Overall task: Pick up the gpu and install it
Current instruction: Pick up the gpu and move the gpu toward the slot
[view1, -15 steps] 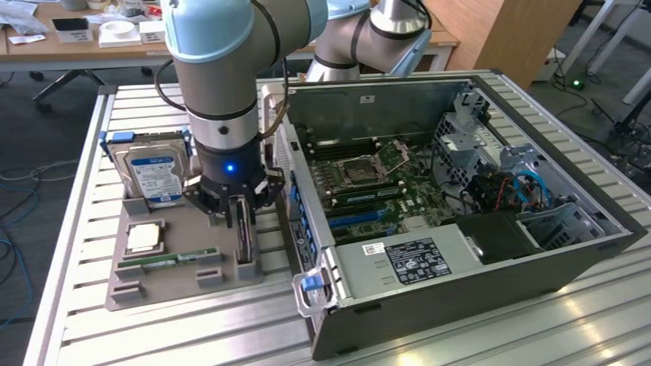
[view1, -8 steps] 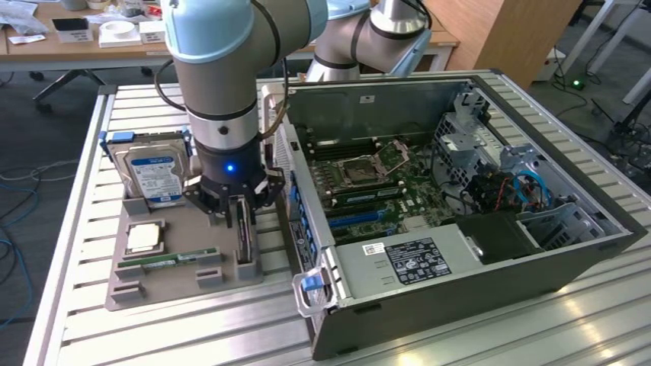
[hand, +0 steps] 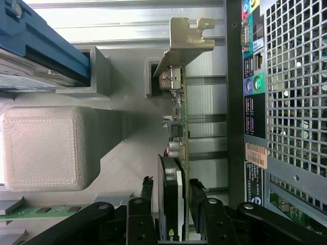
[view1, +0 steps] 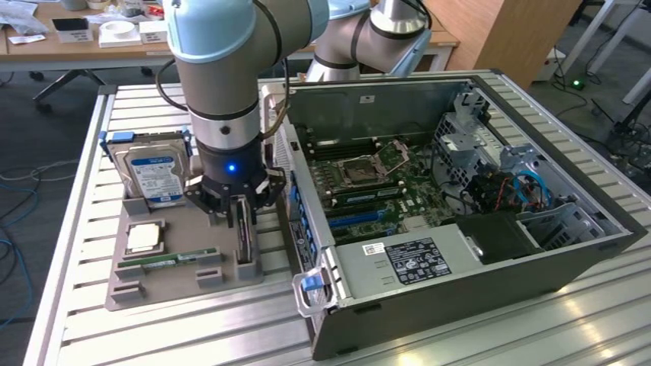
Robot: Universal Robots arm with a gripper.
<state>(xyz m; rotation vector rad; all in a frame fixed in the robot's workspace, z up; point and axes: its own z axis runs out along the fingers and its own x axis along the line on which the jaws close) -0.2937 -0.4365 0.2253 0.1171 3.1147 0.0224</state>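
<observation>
Pointing straight down just beside the computer case [view1: 458,305], the arm holds its gripper [view1: 241,210] [hand: 171,182] over the upright gpu [view1: 244,245] [hand: 176,127]. Its open fingers [hand: 138,219] straddle the card with a gap on either side.

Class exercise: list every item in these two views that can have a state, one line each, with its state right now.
hand: open, straddling the gpu
gpu: standing on edge in its holder slot, not lifted
hard drive: upright in the holder
processor chip: lying flat on the holder
memory stick: lying in the holder
computer case: side open, motherboard exposed
</observation>
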